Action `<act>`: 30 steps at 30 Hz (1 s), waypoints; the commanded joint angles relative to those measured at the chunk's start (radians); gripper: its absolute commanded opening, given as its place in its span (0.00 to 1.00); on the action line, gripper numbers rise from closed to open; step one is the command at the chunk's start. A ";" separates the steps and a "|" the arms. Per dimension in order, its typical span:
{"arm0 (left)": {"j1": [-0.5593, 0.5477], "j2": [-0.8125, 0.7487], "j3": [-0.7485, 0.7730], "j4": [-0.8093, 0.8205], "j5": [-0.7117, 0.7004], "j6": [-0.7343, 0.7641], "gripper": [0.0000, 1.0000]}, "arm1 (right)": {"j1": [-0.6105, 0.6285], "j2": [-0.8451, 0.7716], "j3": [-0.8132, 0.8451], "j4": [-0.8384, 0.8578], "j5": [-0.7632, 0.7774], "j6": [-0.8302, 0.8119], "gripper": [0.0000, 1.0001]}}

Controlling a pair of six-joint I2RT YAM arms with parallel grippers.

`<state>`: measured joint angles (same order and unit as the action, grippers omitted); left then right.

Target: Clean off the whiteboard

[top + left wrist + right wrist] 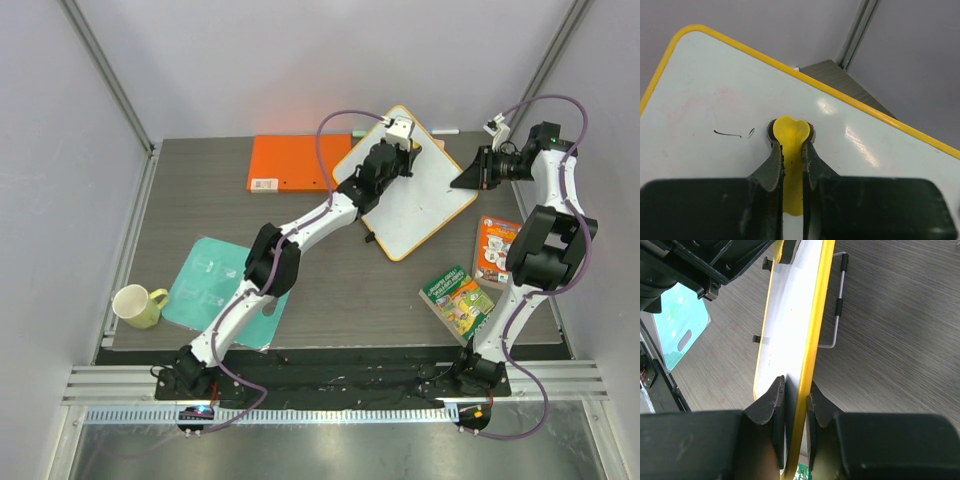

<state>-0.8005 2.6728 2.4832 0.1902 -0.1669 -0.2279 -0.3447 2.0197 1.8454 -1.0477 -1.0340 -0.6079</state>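
Observation:
The whiteboard (pixel 432 205) with its yellow rim lies tilted at the back right of the table. My left gripper (pixel 392 158) stands over its far corner, shut on a yellow eraser (pixel 791 131) that is pressed onto the white surface (pixel 715 85). A short dark pen stroke (pixel 727 133) sits just left of the eraser, with a faint pink smudge above it. My right gripper (pixel 467 176) is shut on the board's right edge; in the right wrist view the yellow rim (pixel 815 325) runs between its fingers (pixel 775 400).
An orange folder (pixel 290 162) lies behind the board at the left. A teal cutting board and a pale yellow mug (pixel 140 305) sit at the left front. Two booklets (pixel 458 300) (pixel 495 250) lie at the right. The board's wire stand (pixel 839 305) sticks out underneath.

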 commanded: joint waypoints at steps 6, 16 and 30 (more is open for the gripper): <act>0.127 -0.001 -0.089 -0.107 -0.043 -0.123 0.00 | 0.044 -0.067 -0.018 0.017 0.032 -0.138 0.01; 0.120 -0.008 -0.112 -0.057 0.041 -0.143 0.00 | 0.042 -0.061 -0.025 0.018 0.028 -0.141 0.01; 0.003 -0.031 -0.107 0.001 0.075 0.002 0.00 | 0.042 -0.064 -0.017 0.018 0.029 -0.139 0.01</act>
<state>-0.7315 2.6644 2.4252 0.2058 -0.1875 -0.2428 -0.3450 2.0087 1.8305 -1.0470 -1.0378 -0.6086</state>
